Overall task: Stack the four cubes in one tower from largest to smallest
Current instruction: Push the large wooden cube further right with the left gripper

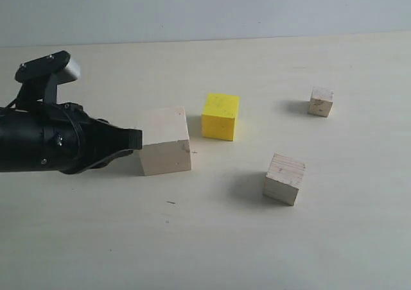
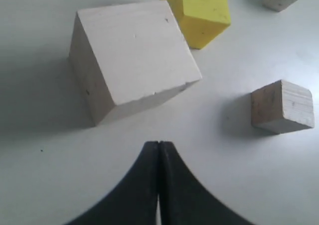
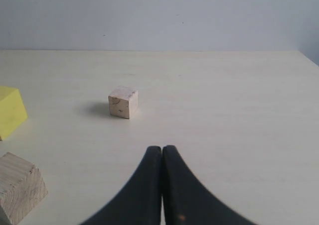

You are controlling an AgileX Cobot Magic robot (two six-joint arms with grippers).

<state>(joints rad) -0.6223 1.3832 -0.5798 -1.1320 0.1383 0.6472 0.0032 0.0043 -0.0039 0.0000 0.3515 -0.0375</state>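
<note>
The yellow cube (image 1: 220, 115), judged light, rigid and smooth, is best gripped across opposite flat sides, while the left claw (image 2: 158, 146) and right claw (image 3: 162, 149) are seen shut, empty.

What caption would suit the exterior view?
Shut left gripper near the large cube; yellow cube, medium cube and small cube lie apart, unstacked.

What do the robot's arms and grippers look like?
The left arm is a glossy black rounded barrel with thin black cables and a grey-ended black bracket on top. Both the left gripper and right gripper have matte black curved fingers tapering to narrow tips.
</note>
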